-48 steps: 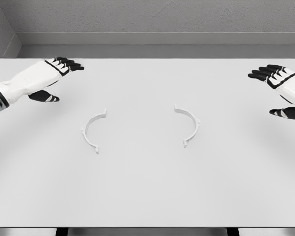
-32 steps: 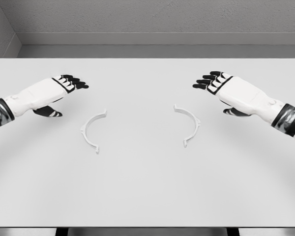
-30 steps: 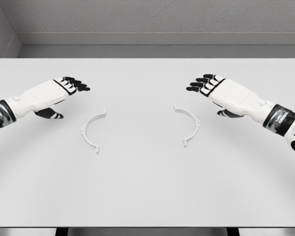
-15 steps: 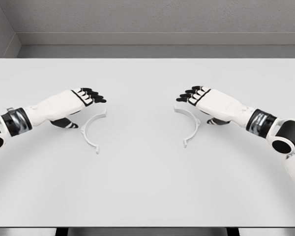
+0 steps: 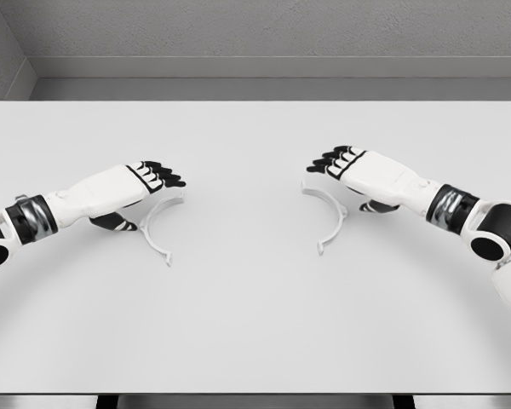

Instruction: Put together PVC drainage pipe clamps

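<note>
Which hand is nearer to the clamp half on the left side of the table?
Left. The left hand hovers right beside the left clamp half, fingers open over its upper end. The right hand is far across the table, by the right clamp half.

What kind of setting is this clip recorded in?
Most likely a simulated assembly bench, not a real workshop: a plain white table against a grey wall, holding only two clamp halves, the left one and the right one. The left hand and right hand hover open over them.

Matt white plastic clamp halves [image 5: 157, 228] on a smooth matt white table [image 5: 255, 332].
</note>
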Robot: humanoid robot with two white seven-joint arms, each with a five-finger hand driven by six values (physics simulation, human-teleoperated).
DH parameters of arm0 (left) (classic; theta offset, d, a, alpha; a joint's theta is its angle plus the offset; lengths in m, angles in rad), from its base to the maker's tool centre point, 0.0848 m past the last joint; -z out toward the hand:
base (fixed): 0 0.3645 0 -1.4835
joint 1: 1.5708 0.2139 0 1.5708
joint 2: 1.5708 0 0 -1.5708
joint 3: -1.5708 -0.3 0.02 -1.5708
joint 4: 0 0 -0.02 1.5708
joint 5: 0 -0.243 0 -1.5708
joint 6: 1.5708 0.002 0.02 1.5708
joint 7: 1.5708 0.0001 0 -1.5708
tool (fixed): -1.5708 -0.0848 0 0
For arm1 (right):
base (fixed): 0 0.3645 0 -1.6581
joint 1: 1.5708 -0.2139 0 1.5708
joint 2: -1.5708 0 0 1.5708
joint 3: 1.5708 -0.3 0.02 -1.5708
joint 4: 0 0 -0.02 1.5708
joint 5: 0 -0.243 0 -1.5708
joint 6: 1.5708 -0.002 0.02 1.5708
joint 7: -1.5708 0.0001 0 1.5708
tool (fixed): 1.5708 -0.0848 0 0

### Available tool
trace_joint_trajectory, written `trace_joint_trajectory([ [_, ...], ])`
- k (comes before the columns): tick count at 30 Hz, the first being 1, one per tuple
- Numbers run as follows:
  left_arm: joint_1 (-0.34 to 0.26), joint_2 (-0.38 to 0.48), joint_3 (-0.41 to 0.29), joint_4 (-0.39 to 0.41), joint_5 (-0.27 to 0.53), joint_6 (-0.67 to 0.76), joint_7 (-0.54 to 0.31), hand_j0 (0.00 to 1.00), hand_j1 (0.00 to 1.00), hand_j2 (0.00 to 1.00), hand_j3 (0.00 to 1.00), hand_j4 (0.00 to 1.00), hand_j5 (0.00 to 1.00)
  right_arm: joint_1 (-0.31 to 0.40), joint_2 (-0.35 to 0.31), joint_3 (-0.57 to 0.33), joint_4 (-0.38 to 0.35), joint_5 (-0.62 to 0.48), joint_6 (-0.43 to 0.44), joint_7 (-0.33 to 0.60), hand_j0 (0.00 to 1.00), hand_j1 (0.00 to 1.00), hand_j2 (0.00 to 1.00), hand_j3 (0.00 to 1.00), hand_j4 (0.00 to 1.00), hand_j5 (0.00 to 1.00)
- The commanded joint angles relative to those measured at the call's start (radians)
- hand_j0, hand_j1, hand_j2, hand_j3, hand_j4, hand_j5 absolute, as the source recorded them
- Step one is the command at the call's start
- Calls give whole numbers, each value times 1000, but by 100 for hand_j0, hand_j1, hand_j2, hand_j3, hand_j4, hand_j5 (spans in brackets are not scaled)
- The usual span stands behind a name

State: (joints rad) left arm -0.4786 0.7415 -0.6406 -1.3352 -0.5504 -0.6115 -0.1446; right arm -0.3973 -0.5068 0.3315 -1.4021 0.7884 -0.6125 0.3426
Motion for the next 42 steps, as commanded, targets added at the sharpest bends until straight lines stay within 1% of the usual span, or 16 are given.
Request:
trace_joint_trajectory([
  [1,0,-2,-1,1,6,1,0,100,100,100,100,100,100,0,5,6,12,-6,2,-1,100,100,100,100,100,100],
  [4,2,-2,-1,-4,7,1,0,100,100,100,100,100,100,-11,25,9,26,6,2,-1,100,100,100,100,100,100],
  [7,2,-7,-2,-4,7,1,0,100,100,100,100,100,100,-11,27,29,25,8,2,-1,100,100,100,100,100,100],
  [15,0,-4,-2,-5,13,1,0,100,100,100,100,100,100,-12,51,38,26,12,2,3,100,100,100,100,100,100],
  [25,-5,-4,-2,-7,20,1,0,100,100,100,100,100,100,-17,67,44,23,12,2,3,100,100,100,100,100,100],
  [26,-3,-4,-2,-24,18,1,0,100,100,100,100,100,100,-17,68,46,22,12,2,3,100,100,100,100,100,100],
  [31,-2,-7,-2,-48,18,1,0,100,100,100,100,100,100,-17,70,54,15,11,2,10,100,100,100,100,100,100],
  [36,-2,-27,-2,-56,17,1,0,100,100,100,100,100,100,-18,73,67,12,11,2,16,100,100,100,100,100,100],
  [38,0,-28,-2,-71,10,1,0,100,100,100,100,100,100,-17,88,70,11,11,2,18,100,100,100,100,100,100],
  [40,0,-40,-2,-71,7,1,0,100,100,100,100,100,100,-14,88,75,-9,11,2,26,100,100,100,100,100,100],
  [42,-2,-44,-2,-73,7,1,0,100,100,100,100,100,100,-14,90,78,-9,9,2,26,100,100,100,100,100,100],
])
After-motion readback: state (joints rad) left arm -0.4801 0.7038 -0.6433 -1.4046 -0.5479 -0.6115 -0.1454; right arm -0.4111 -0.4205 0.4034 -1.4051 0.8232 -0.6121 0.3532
